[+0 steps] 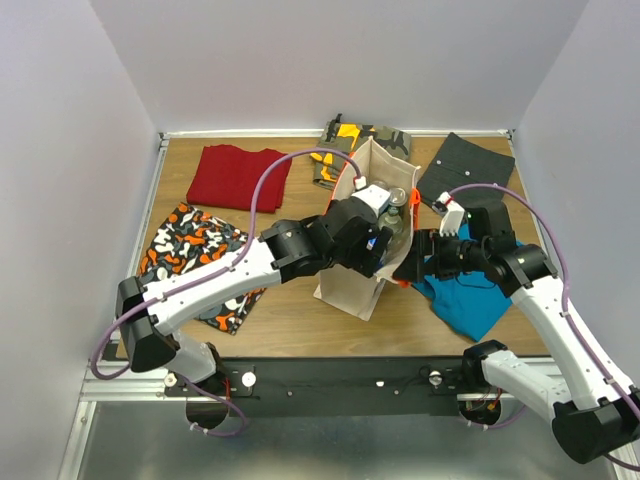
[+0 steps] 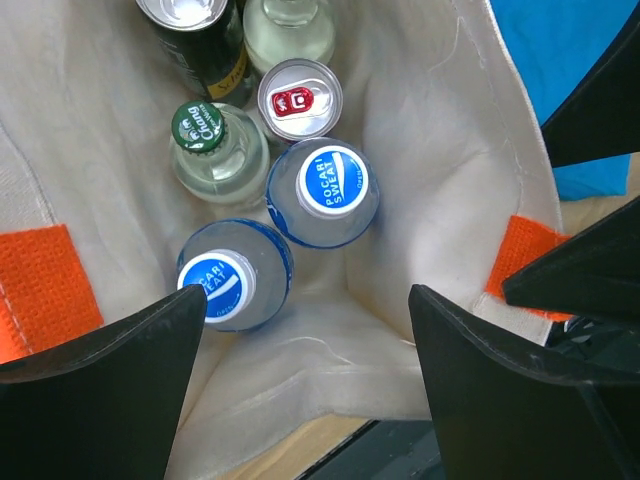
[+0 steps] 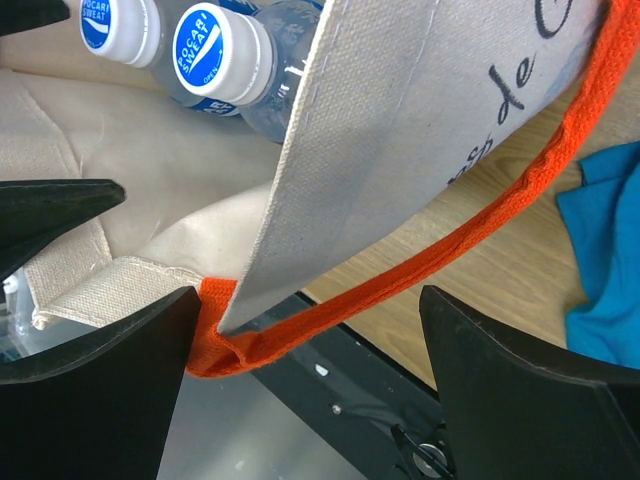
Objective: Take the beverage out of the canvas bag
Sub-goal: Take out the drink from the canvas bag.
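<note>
**Lining up on one bottle inside the tote**

The left end effector [image 2: 308, 300] is hanging over the mouth of the canvas bag [image 1: 350, 288], which is standing upright on the worktop [image 1: 300, 322]. Its fingers are spread wide and are gripping nothing. The right end effector [image 3: 308, 298] is also standing open. It is straddling the bag's right wall and the orange handle [image 3: 450, 250] without pinching either.

The step in hand is looking like the reach down for a drink. The likeliest pick is the near Pocari Sweat bottle [image 2: 212, 283], whose cap is sitting just beside the left finger rather than between the two. To do this well, the arm is probably needing to shift until that cap is centred. It is then needing to go straight down so that one finger is slipping between this bottle and its neighbour. The bottles are crowded, so a slanted approach is risking knocking one over or snagging the cloth. The right arm could usefully be steadying the wall, since soft canvas is likely to sag inward.

All the beverages are sitting inside the bag, upright and bunched together:
- The second Pocari Sweat bottle [image 2: 333, 182] is touching the near one.
- A green-capped glass bottle [image 2: 199, 127] is standing beside both.
- A silver can with a red tab [image 2: 299, 97] is standing behind them.
- A dark can [image 2: 190, 12] and a pale bottle [image 2: 290, 22] are showing only partly at the view's edge.
</note>
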You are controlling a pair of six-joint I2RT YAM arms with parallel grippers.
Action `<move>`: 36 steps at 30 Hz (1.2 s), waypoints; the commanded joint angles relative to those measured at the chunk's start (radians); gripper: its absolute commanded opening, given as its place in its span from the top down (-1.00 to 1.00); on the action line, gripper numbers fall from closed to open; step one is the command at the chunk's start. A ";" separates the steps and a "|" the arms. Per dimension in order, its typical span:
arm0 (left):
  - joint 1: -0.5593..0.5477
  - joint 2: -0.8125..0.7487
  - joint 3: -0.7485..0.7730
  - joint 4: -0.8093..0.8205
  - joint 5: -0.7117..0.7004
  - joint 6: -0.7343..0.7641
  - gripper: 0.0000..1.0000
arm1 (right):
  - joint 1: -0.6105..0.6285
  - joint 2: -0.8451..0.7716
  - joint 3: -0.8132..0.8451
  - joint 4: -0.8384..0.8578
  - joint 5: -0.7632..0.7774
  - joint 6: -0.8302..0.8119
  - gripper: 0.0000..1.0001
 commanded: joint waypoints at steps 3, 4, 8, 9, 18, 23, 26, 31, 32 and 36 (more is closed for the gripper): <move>0.004 -0.113 -0.070 0.059 -0.007 -0.079 -0.78 | 0.026 0.007 0.045 -0.039 0.033 -0.016 -1.00; 0.006 -0.123 -0.071 0.058 -0.008 -0.082 -0.77 | 0.026 0.019 0.068 -0.038 0.043 -0.012 -1.00; 0.004 -0.173 -0.094 0.044 -0.013 -0.099 -0.73 | 0.026 0.048 0.151 -0.019 0.080 0.010 -1.00; 0.004 -0.184 -0.107 0.047 -0.013 -0.100 -0.73 | 0.026 0.055 0.165 -0.013 0.080 0.013 -1.00; 0.004 -0.210 -0.143 0.044 -0.013 -0.101 -0.61 | 0.075 0.055 0.174 0.024 0.100 0.093 -1.00; 0.004 -0.198 -0.143 0.056 -0.011 -0.096 -0.61 | 0.256 0.061 0.161 0.034 0.270 0.177 -1.00; 0.004 -0.193 -0.139 0.055 -0.025 -0.091 -0.61 | 0.395 0.079 0.156 0.048 0.419 0.240 -1.00; 0.006 -0.192 -0.124 0.053 -0.059 -0.093 -0.64 | 0.469 0.081 0.104 0.077 0.603 0.286 -1.00; 0.007 -0.195 -0.119 0.053 -0.065 -0.093 -0.68 | 0.468 0.065 0.101 0.090 0.620 0.290 -1.00; 0.026 -0.190 -0.090 0.061 -0.070 -0.076 -0.72 | 0.468 0.016 0.114 0.094 0.697 0.315 -1.00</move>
